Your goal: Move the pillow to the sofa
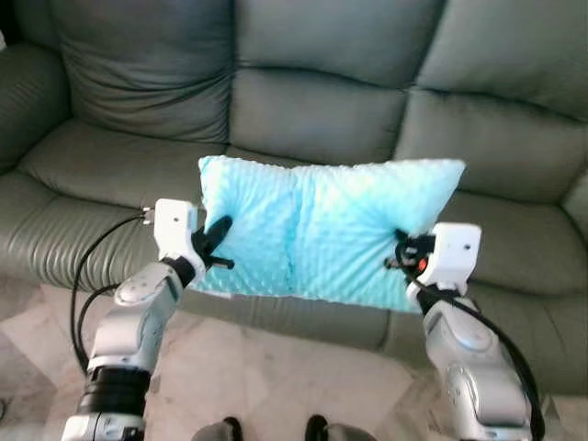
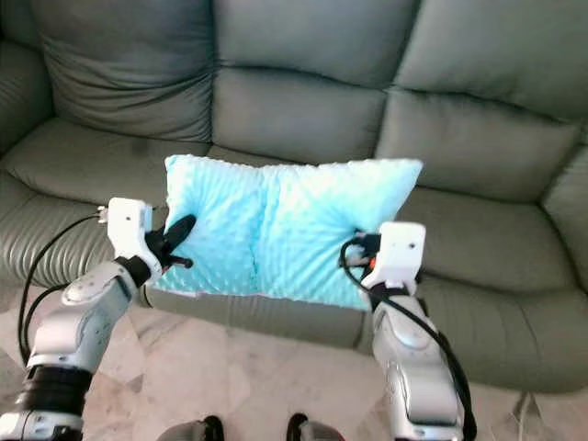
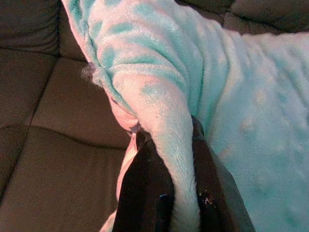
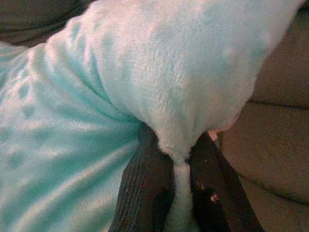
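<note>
Holding a light turquoise pillow (image 1: pixel 326 230) between them, the robot's two grippers keep it up in the air in front of a dark grey-green leather sofa (image 1: pixel 303 101). The pillow has a dotted plush surface and a soft crease running down its middle. It hangs roughly level, its upper edge over the sofa's seat cushions and its lower edge near the front lip of the seat; whether it touches the seat cannot be told from the head views.

The left gripper (image 1: pixel 217 241) is clamped on the pillow's left edge, low on that side. In the left wrist view its two black fingers (image 3: pixel 145 188) pinch a fold of the turquoise fabric, which bulges out between and above them, with the sofa's dark seat panels behind.

The right gripper (image 1: pixel 401 254) is clamped on the pillow's right edge, also low down. In the right wrist view its fingers (image 4: pixel 142 191) squeeze a narrow fold of plush, and the pillow's corner swells out beyond them against the sofa's leather.

Both silver arms reach forward and up from the bottom of the head views, a black cable (image 1: pixel 92 266) looping beside the left arm. Below the sofa's front lies a pale marbled floor (image 1: pixel 248 377).
</note>
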Controlling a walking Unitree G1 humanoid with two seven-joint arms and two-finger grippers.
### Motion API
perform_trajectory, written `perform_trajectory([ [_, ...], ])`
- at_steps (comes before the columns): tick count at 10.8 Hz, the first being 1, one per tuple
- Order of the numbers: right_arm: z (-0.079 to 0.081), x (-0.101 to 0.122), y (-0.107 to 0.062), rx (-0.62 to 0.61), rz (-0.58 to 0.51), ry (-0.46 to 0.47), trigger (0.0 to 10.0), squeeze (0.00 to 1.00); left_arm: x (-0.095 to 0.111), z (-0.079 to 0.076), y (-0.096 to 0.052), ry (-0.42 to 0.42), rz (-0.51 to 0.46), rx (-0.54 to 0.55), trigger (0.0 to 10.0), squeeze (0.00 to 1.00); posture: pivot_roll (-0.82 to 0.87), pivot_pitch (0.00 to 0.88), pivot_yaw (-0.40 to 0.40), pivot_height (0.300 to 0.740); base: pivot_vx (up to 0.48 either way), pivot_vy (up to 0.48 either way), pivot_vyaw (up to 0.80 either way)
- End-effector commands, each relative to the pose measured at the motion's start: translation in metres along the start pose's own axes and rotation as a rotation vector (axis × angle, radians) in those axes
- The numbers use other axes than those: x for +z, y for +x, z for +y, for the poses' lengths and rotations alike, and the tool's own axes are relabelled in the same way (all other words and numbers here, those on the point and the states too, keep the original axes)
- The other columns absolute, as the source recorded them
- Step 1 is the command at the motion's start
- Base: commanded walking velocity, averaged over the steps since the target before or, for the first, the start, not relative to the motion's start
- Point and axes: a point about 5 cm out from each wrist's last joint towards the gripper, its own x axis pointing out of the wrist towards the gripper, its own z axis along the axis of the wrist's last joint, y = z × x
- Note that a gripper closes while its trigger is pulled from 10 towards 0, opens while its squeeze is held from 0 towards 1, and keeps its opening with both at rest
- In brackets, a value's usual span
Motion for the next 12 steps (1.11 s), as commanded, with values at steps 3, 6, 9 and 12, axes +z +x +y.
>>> perform_trajectory([
  [3, 0.008, 0.003, -0.003, 0.047, -0.01, 0.02, 10.0, 0.0, -0.001, -0.002, 0.002, 0.02, 0.01, -0.022, 10.0, 0.0, -0.12, 0.194, -0.05, 0.74, 0.399, 0.0, 0.0],
  [6, 0.008, 0.001, -0.004, 0.027, 0.003, 0.02, 10.0, 0.0, -0.002, -0.001, 0.001, 0.025, 0.014, -0.031, 10.0, 0.0, -0.12, 0.201, -0.049, 0.74, 0.0, 0.0, 0.0],
  [9, 0.007, -0.001, -0.004, 0.018, 0.013, 0.022, 10.0, 0.0, -0.003, -0.002, 0.003, 0.048, 0.02, -0.048, 10.0, 0.0, -0.12, 0.202, -0.045, 0.74, 0.0, 0.0, 0.0],
  [12, 0.001, -0.007, -0.001, -0.048, 0.041, 0.098, 10.0, 0.0, -0.012, 0.0, 0.011, 0.077, 0.051, -0.027, 10.0, 0.0, -0.12, 0.208, -0.036, 0.74, 0.0, 0.0, 0.0],
])
